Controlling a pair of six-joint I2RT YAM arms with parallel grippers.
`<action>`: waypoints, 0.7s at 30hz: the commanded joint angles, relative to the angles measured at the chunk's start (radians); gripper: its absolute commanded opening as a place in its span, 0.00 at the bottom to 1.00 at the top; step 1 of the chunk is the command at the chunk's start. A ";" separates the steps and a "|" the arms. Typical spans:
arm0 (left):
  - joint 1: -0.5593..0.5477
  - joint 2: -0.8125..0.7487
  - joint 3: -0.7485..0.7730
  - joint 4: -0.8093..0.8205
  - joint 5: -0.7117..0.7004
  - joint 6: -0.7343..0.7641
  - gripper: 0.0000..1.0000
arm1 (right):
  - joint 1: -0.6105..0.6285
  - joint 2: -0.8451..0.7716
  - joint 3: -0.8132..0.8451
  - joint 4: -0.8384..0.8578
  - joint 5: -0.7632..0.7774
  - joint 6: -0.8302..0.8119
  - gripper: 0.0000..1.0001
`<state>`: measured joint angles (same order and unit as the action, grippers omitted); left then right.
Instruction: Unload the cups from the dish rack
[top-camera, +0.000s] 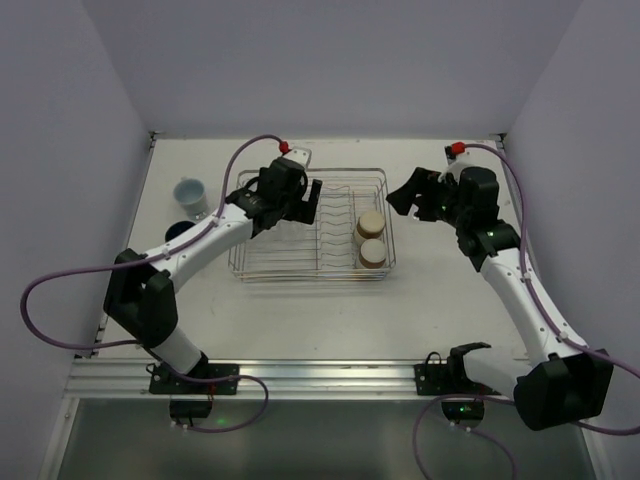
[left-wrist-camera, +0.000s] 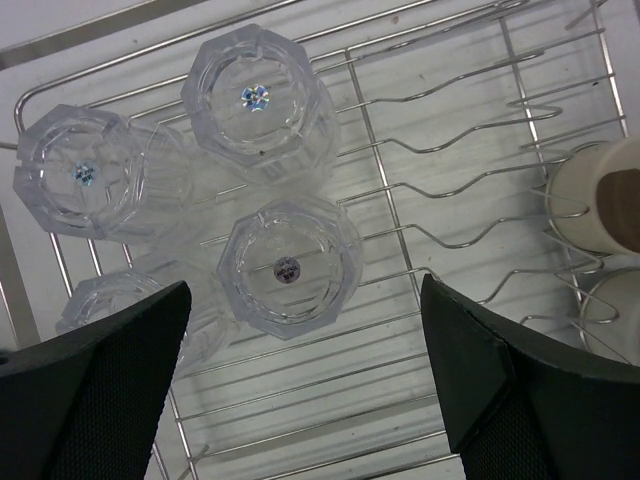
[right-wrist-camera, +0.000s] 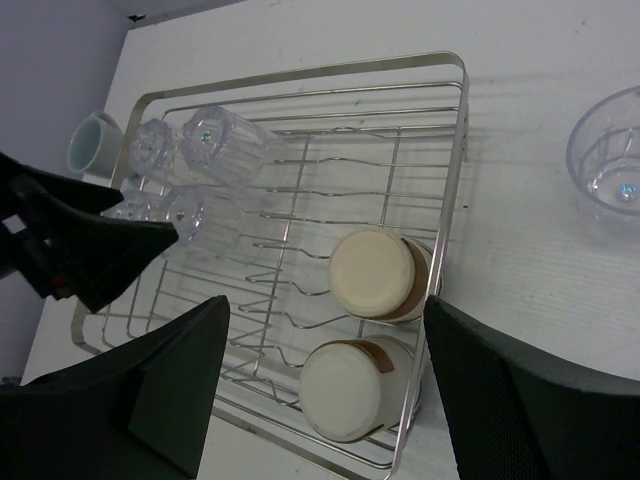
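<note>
Silver wire dish rack (top-camera: 300, 265) sits mid-counter (top-camera: 300, 320), four clear tumblers (left-wrist-camera: 288, 268) clustered at its left end and two cream cups (top-camera: 371, 227) lying at its right end. Left jaws hang wide open above the tumblers, gripping nothing; right jaws stand open and empty off the rack's right end, near another clear tumbler (right-wrist-camera: 612, 150) on the counter

Rack: a silver wire dish rack (right-wrist-camera: 300, 82) stands on a white table (right-wrist-camera: 520, 250).
Cream cups: two cream cups, one (right-wrist-camera: 372, 275) just beside the other (right-wrist-camera: 345, 392), lean among the wires at the rack's right end.
Clear tumblers: a cluster of clear tumblers (right-wrist-camera: 215, 140) fills the rack's far left end, bases up.
Loose cup: a clear cup (right-wrist-camera: 612, 150) sits on the table right of the rack, well apart from it.
Blue cup: a pale blue cup (right-wrist-camera: 90, 143) stands just outside the rack's left end.
Left gripper: the black left gripper (right-wrist-camera: 135, 222) reaches in over the clear tumblers.
Right gripper: the right gripper (right-wrist-camera: 322, 330) has its fingers spread wide, gripping nothing, just off the rack's right end.
</note>
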<state>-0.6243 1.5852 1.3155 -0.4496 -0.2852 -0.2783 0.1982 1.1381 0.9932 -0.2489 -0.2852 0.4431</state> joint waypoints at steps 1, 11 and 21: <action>0.024 0.047 0.010 0.035 -0.003 -0.022 0.99 | 0.001 -0.060 -0.007 0.095 -0.046 0.019 0.81; 0.063 0.147 -0.012 0.103 0.046 -0.022 0.98 | 0.004 -0.044 -0.018 0.111 -0.072 0.023 0.81; 0.083 0.194 -0.033 0.149 0.072 -0.021 0.85 | 0.012 -0.040 -0.007 0.102 -0.058 0.023 0.80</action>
<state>-0.5549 1.7748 1.2869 -0.3519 -0.2218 -0.2962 0.2043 1.0950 0.9756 -0.1852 -0.3328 0.4568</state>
